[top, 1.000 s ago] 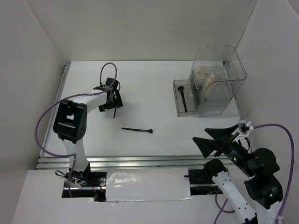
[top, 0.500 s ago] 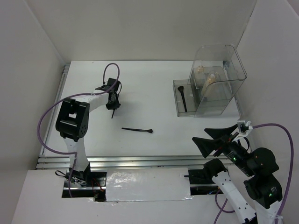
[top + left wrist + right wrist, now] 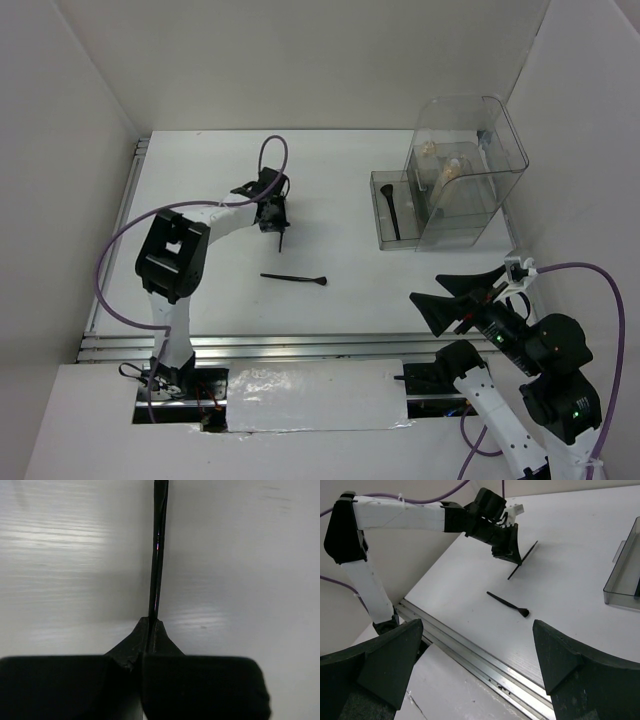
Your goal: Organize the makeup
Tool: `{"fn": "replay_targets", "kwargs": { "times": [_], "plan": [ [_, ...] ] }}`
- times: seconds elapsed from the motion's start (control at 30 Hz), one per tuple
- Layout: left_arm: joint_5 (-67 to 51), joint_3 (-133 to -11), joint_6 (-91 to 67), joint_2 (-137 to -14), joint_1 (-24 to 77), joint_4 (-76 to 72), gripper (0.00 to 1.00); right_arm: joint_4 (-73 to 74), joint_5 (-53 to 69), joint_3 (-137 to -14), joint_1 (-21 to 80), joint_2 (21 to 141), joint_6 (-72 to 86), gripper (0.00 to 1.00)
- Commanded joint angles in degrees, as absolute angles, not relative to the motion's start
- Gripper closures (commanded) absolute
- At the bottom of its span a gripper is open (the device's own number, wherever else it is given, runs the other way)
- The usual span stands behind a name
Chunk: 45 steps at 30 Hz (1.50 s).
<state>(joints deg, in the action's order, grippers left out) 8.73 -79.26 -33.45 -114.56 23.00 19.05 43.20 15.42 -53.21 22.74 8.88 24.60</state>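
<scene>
**Table** [image 3: 330,170]: white, walled on three sides.

**Clear plastic box** [image 3: 470,140]: tall, at the far right of the table. Pale beige items [image 3: 446,176] stand inside, probably tubes; the plastic blurs them. A low tray [image 3: 384,240] adjoins the box's left face and holds one black brush [image 3: 391,208], lying lengthwise.

**Left arm** [image 3: 215,215]: reaches out left of the box. It has swung toward the box since a second ago.

**Right gripper** [image 3: 445,295]: near side of the box, fingers [image 3: 385,660] spread wide apart, nothing between them.

**Left gripper** [image 3: 272,214]: well left of the box, jaws pinched together on a thin black pencil [image 3: 157,555]. Only the left wrist view shows this clamp up close. The right wrist view shows the pencil lifted off the table and slanted.

**Loose brush** [image 3: 294,277]: flat on the table, left of the box and nearer the arms' bases, unmoved since the earlier frame.
</scene>
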Motion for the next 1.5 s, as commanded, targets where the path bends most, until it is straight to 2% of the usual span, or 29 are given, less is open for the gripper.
{"fn": "replay_targets", "kwargs": {
  "times": [0.0, 0.2, 0.23, 0.57, 0.63, 0.67, 0.7, 0.8, 0.97, 1.07, 1.1, 1.13, 1.17, 1.23, 1.33, 1.37, 1.47],
  "plan": [
    [-2.4, -80.1, -36.8, -109.5, 27.2, 10.1, 1.0, 40.0, 15.5, -52.9, 23.2, 9.4, 24.6, 0.01],
    [-6.0, -86.8, -47.2, -114.3, 35.3, -2.2, 1.0, 40.3, 15.5, -53.4, 23.1, 9.5, 24.9, 0.01],
    [-6.7, -91.0, -51.1, -116.6, 36.8, -4.6, 1.0, 40.7, 15.2, -53.9, 23.1, 9.4, 24.9, 0.01],
    [-1.3, -111.6, -60.0, -132.5, 43.0, -7.1, 1.0, 43.9, 13.5, -56.6, 23.2, 8.5, 24.0, 0.01],
    [-1.6, -113.8, -61.3, -134.5, 43.2, -6.7, 0.82, 44.6, 13.0, -57.3, 23.1, 8.5, 23.6, 0.01],
    [-1.8, -115.6, -61.8, -136.0, 43.2, -6.4, 0.47, 44.8, 12.9, -57.5, 23.2, 8.5, 23.2, 0.01],
    [-2.5, -116.4, -61.4, -136.6, 43.2, -6.7, 0.32, 45.3, 12.7, -57.7, 23.2, 8.5, 23.0, 0.01],
    [-3.0, -118.6, -60.4, -137.0, 43.5, -5.4, 0.01, 45.3, 12.2, -57.9, 23.2, 8.6, 22.8, 0.01],
    [-0.3, -112.3, -56.5, -127.5, 43.6, -2.7, 0.0, 44.4, 12.9, -56.9, 23.1, 8.5, 22.9, 0.01],
    [8.9, -111.3, -52.4, -120.9, 43.7, 8.5, 0.01, 44.0, 13.2, -56.3, 23.2, 8.4, 23.0, 0.01],
    [15.4, -110.9, -52.7, -119.2, 43.8, 12.4, 0.01, 43.9, 13.1, -55.8, 23.1, 8.2, 23.1, 0.01],
    [22.3, -109.0, -54.8, -115.8, 43.8, 20.0, 0.01, 43.6, 13.3, -55.4, 23.1, 8.2, 23.1, 0.01],
    [22.3, -107.2, -56.6, -114.0, 43.8, 23.5, 0.01, 43.6, 13.3, -55.4, 23.1, 8.2, 23.2, 0.01],
    [31.8, -100.6, -61.7, -108.3, 43.8, 33.6, 0.0, 43.0, 13.4, -54.4, 23.2, 7.9, 23.4, 0.01],
    [39.4, -92.7, -77.3, -101.7, 43.7, 43.3, 0.01, 41.7, 14.2, -52.9, 23.2, 8.1, 23.7, 0.01],
    [40.1, -87.5, -84.6, -100.3, 43.7, 47.5, 0.01, 40.8, 14.5, -52.3, 23.1, 8.2, 24.2, 0.01],
    [38.1, -76.9, -93.3, -94.6, 43.7, 48.3, 0.01, 39.7, 16.0, -51.5, 23.2, 8.6, 25.0, 0.01]
  ]
}}
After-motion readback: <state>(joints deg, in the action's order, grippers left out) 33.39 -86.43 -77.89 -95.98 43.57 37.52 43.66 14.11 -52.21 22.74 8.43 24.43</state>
